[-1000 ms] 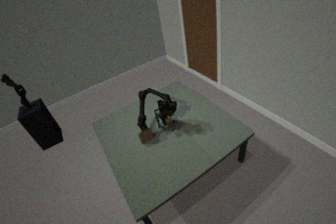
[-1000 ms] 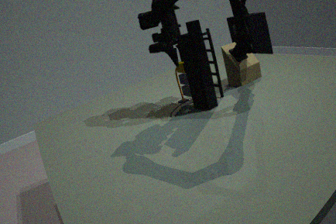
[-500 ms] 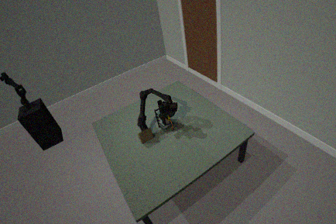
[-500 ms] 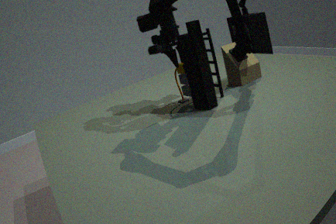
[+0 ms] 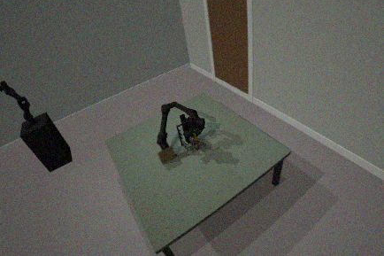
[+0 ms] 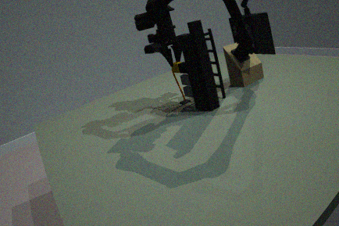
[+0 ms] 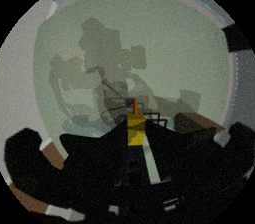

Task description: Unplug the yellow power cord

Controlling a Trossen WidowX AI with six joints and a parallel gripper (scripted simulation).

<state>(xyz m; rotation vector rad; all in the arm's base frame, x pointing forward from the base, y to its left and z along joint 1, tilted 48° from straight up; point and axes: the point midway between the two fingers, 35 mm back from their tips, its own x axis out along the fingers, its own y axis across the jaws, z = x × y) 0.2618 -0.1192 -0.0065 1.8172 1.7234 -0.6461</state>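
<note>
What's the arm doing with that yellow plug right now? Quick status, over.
Gripper shut on the yellow plug. Plug beside the upright black power strip, cord trailing down to the table. Release not yet done. Nothing seen blocking.
</note>
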